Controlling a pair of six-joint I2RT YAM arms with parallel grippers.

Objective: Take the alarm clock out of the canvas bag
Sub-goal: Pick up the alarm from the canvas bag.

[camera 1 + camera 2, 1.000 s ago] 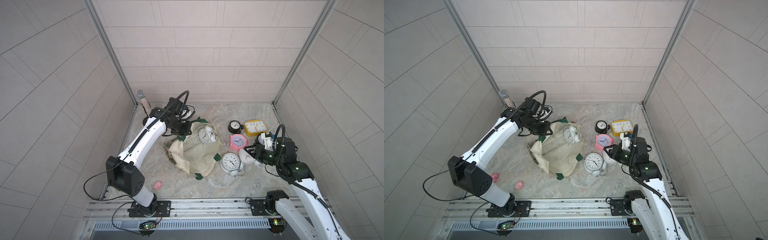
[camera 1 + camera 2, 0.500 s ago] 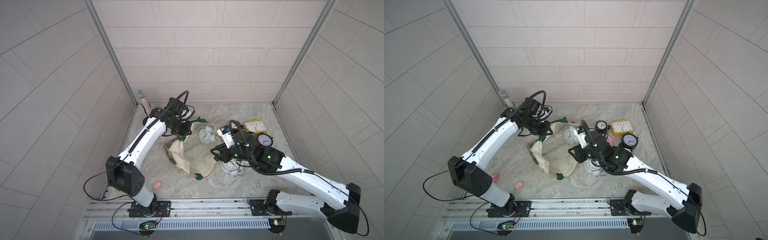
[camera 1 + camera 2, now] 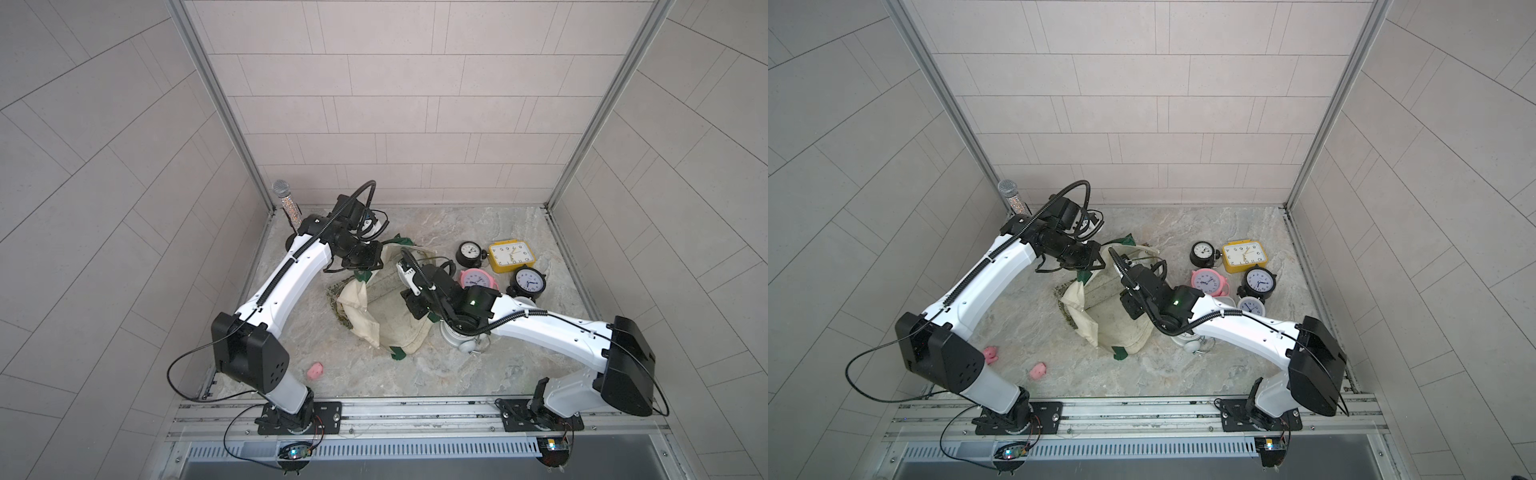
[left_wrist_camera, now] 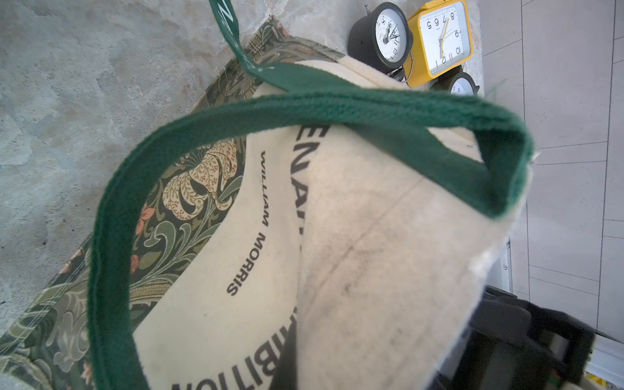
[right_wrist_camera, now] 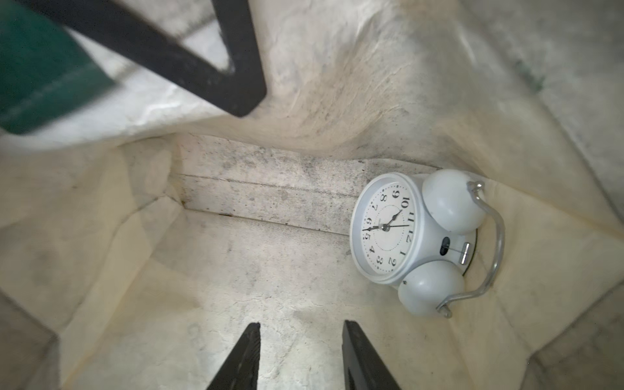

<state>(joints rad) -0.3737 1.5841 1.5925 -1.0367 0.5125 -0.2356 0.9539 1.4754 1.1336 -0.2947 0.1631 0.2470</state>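
From above, in both top views, the right arm's wrist (image 3: 432,286) sits over the mouth of the canvas bag (image 3: 386,328), so the alarm clock (image 5: 388,229) inside and the right gripper (image 5: 302,324) are out of sight there. Just right of the bag, a white clock (image 3: 463,340) lies mostly under that arm. In the left wrist view the bag's big lettering (image 4: 266,366) runs off the frame edge, unreadable.

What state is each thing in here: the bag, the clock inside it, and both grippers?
canvas bag: mouth held open.
white alarm clock: lying inside the bag, face showing, not gripped.
left gripper: shut on the bag's top edge.
right gripper: open, empty, reaching into the bag, short of the clock.
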